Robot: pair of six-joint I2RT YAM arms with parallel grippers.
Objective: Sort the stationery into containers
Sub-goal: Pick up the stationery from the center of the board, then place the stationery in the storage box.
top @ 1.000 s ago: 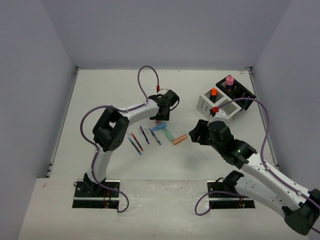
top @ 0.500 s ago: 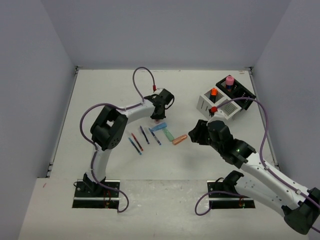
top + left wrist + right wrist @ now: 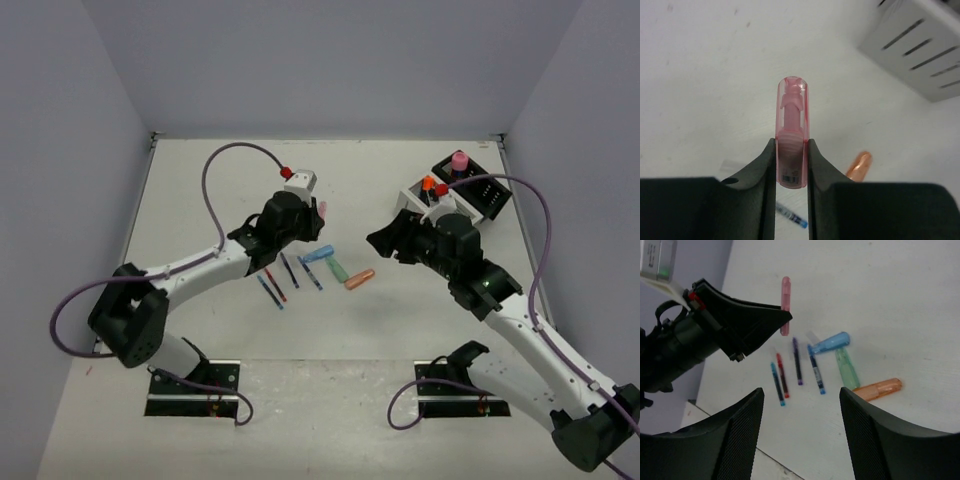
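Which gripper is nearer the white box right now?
Right: the right gripper hovers just beside the white box; the left gripper, holding the pink highlighter, sits farther left.

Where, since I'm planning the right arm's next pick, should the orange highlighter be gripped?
Mid-barrel, from straight above, with the jaws closing across its narrow width. The orange highlighter lies flat and slanted on the table, with bare surface along both long sides. The green highlighter crowds only one end.

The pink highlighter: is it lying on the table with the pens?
No, the left pincer holds the pink highlighter clamped, away from the pens.
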